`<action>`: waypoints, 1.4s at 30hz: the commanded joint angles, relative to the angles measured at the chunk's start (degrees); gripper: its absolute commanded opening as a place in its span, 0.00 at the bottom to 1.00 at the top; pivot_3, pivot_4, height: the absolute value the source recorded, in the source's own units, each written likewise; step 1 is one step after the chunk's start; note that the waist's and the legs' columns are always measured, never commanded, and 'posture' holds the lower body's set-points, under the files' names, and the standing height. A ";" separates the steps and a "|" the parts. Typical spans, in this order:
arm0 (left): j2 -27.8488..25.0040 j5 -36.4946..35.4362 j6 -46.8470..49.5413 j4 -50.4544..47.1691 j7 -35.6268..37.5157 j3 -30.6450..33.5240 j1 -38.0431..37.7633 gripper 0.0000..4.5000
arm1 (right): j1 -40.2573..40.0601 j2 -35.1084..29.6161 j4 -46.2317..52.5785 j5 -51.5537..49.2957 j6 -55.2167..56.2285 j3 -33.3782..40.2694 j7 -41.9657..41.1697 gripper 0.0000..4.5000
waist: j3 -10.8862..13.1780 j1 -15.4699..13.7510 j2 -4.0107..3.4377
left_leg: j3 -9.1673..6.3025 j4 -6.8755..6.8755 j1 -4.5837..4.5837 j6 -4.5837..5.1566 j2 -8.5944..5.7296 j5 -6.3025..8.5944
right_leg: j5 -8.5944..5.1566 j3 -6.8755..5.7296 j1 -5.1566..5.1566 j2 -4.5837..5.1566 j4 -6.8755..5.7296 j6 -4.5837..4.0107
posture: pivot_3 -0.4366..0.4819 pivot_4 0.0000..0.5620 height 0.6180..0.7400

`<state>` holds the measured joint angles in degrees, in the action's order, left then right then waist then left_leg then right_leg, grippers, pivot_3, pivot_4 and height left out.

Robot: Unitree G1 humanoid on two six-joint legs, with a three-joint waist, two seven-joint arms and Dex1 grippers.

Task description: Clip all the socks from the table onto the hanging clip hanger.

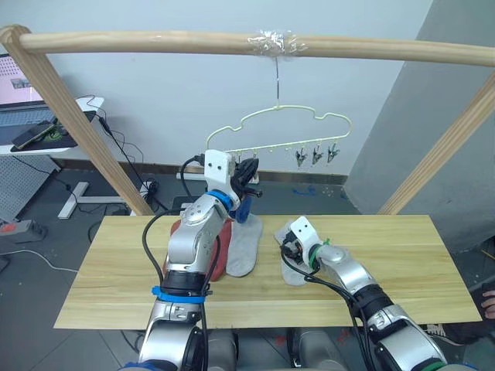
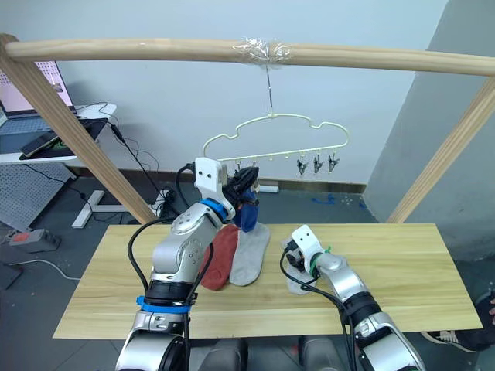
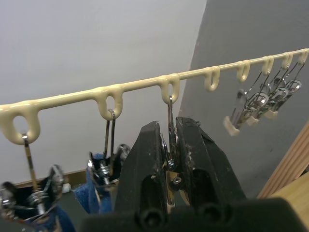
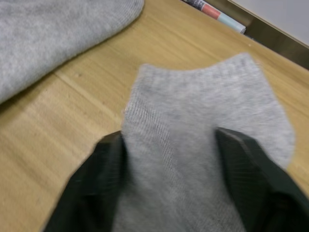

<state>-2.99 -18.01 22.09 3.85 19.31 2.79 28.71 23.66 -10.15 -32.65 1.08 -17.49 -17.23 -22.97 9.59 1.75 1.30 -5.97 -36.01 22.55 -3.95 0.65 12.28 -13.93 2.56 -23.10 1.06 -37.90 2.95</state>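
The right claw (image 4: pixel 169 159) sits low over the pale-yellow plank bench (image 1: pixel 418 255), its two black fingers (image 4: pixel 251 169) spread wide with a light grey knit ankle sock (image 4: pixel 193 125) lying flat between them; the fabric touches both inner faces, yet the fingers are not pinched together. Just beyond this claw, toward the robot's left, a second light grey sock (image 2: pixel 249 259) lies on the planks, its edge overlapping a rust-red ankle sock (image 2: pixel 223 259) beside it.

Farther out and higher, the left claw (image 3: pixel 169 164) is raised off the bench to the thin cream-yellow wire hanger with the wavy cloud outline (image 1: pixel 309 116). Its fingers (image 3: pixel 142 169) are squeezed onto a small grey metal clip (image 3: pixel 171 121) dangling from a loop of the hanger's lower bar. Right beside that claw, blue knit sock fabric (image 3: pixel 99 193) hangs from the neighbouring clips. Along the bar, away from this claw toward the robot's right, three more metal clips (image 1: pixel 315 156) hang bare in a tight cluster.

The hanger's hook runs up to a thick round wooden pole (image 1: pixel 155 40) overhead, fixed there under a wrap of clear tape (image 1: pixel 274 42).
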 commanded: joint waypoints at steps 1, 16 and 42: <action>0.42 -2.08 0.70 -2.45 -0.18 0.96 0.63 0.03 | -2.85 -1.11 2.36 0.19 -0.71 0.29 -2.76 0.35 | -0.10 0.00 -0.01 | 0.00 0.00 0.00 0.00 0.00 0.00 | 0.00 0.00 0.00 0.00 0.00 0.00 | 0.54 0.20 1.00; 3.71 -27.21 26.79 -1.79 -9.76 16.86 3.61 0.03 | -11.76 -11.54 37.82 2.71 10.82 -1.92 -12.49 0.01 | -0.17 0.39 -0.01 | -0.02 0.01 0.01 0.00 0.00 0.00 | -0.01 -0.02 -0.06 -0.01 -0.02 0.02 | 0.51 0.18 1.00; 2.37 -45.10 32.82 -1.49 -20.00 22.31 3.78 0.03 | -8.38 -6.83 44.77 -3.08 12.71 2.43 -11.77 0.01 | -0.24 0.15 0.07 | -0.01 0.02 0.04 -0.07 0.00 -0.04 | -0.01 0.00 -0.05 0.00 0.05 -0.01 | 0.50 0.20 1.00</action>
<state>0.01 -62.38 54.86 2.63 -0.04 24.99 32.62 14.64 -17.00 8.91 -1.18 -6.49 -15.83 -34.71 9.34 1.90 1.37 -5.99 -35.99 22.58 -4.03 0.65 12.24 -13.94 2.56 -23.15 1.06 -37.85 2.94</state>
